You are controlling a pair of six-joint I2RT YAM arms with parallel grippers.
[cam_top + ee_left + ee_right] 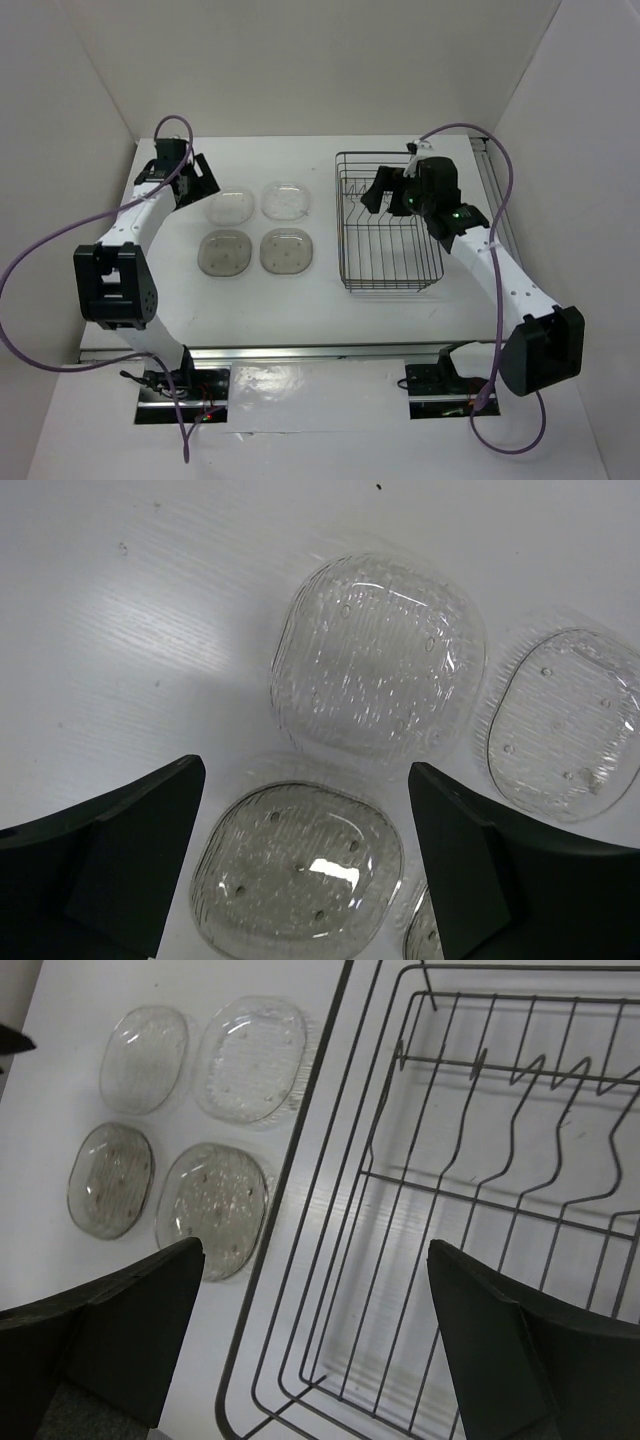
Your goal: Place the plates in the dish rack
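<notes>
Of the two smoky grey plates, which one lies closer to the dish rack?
The right smoky grey plate in the near row, beside the left wall of the dish rack. The other smoky plate lies further left, beyond it.

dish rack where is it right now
In the top view the dish rack sits just right of the four plates, beneath the right gripper, jaws open.
</notes>
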